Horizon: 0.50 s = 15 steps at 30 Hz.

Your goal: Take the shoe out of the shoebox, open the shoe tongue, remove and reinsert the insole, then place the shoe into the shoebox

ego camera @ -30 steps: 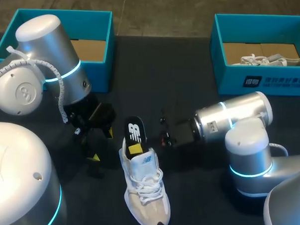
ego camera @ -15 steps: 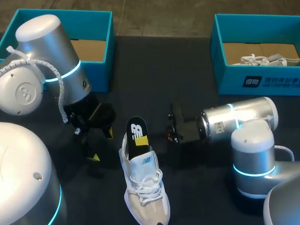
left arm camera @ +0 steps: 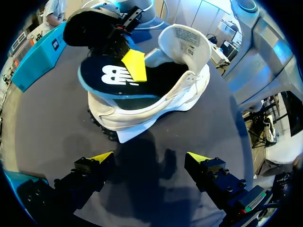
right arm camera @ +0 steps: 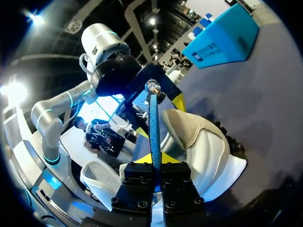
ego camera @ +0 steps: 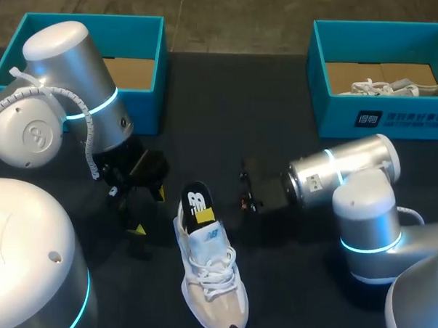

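Shoe (ego camera: 210, 280) sits on the black table (ego camera: 228, 113), insole (ego camera: 198, 203) sticking out.

Bare table (ego camera: 207, 112) ahead gives me room; the shoe (ego camera: 210, 280) sits in the middle, the insole (ego camera: 197, 201) pinched in my right gripper (right arm camera: 155, 161) blocking its heel opening.

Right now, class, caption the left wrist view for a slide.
Open left gripper faces the shoe while the right gripper pinches its insole.

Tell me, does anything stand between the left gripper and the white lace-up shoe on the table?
Nothing visible does. Only bare dark table lies between the left gripper and the white lace-up shoe. The right gripper, shut on the dark blue insole, is at the shoe's far side.
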Each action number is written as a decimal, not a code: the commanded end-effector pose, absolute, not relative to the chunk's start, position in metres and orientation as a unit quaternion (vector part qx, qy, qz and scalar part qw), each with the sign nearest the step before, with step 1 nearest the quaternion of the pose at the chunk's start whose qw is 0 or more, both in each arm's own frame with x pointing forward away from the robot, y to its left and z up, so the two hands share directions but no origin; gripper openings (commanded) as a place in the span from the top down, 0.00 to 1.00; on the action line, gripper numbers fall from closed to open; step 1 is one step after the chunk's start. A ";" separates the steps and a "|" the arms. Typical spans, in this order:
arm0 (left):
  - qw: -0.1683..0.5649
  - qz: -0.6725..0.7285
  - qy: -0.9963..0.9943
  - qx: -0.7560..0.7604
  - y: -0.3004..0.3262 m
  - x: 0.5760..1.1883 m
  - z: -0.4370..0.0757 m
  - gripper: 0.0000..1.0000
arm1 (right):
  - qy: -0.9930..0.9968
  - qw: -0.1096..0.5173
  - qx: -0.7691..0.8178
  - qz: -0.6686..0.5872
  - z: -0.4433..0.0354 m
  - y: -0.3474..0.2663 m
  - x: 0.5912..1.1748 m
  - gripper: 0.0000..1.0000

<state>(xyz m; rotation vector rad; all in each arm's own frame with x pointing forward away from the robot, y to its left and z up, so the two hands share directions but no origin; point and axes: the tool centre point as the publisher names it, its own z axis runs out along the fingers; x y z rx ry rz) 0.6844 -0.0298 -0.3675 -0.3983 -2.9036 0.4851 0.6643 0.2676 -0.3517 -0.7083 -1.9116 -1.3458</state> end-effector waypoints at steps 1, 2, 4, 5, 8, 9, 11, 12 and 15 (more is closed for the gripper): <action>0.084 0.164 -0.974 -0.134 -0.028 0.683 -0.368 0.00 | -0.737 0.336 -0.280 -0.515 -0.354 0.270 0.651 1.00; 0.084 0.164 -0.974 -0.134 -0.028 0.683 -0.368 0.00 | -0.739 0.335 -0.280 -0.514 -0.354 0.270 0.650 1.00; 0.084 0.164 -0.974 -0.134 -0.028 0.683 -0.368 0.00 | -0.740 0.335 -0.280 -0.512 -0.354 0.270 0.649 1.00; 0.084 0.164 -0.974 -0.134 -0.028 0.683 -0.368 0.00 | -0.740 0.334 -0.281 -0.511 -0.354 0.271 0.648 1.00; 0.084 0.164 -0.974 -0.134 -0.028 0.683 -0.368 0.00 | -0.740 0.332 -0.281 -0.514 -0.351 0.272 0.649 0.85; 0.084 0.164 -0.974 -0.134 -0.028 0.683 -0.368 0.00 | -0.740 0.329 -0.278 -0.517 -0.350 0.273 0.650 0.71; 0.084 0.164 -0.974 -0.134 -0.028 0.683 -0.368 0.00 | -0.740 0.323 -0.276 -0.522 -0.346 0.275 0.653 0.52; 0.084 0.164 -0.974 -0.134 -0.028 0.683 -0.368 0.00 | -0.740 0.320 -0.272 -0.525 -0.344 0.275 0.654 0.49; 0.084 0.164 -0.974 -0.134 -0.028 0.683 -0.368 0.00 | -0.741 0.316 -0.261 -0.532 -0.338 0.277 0.659 0.52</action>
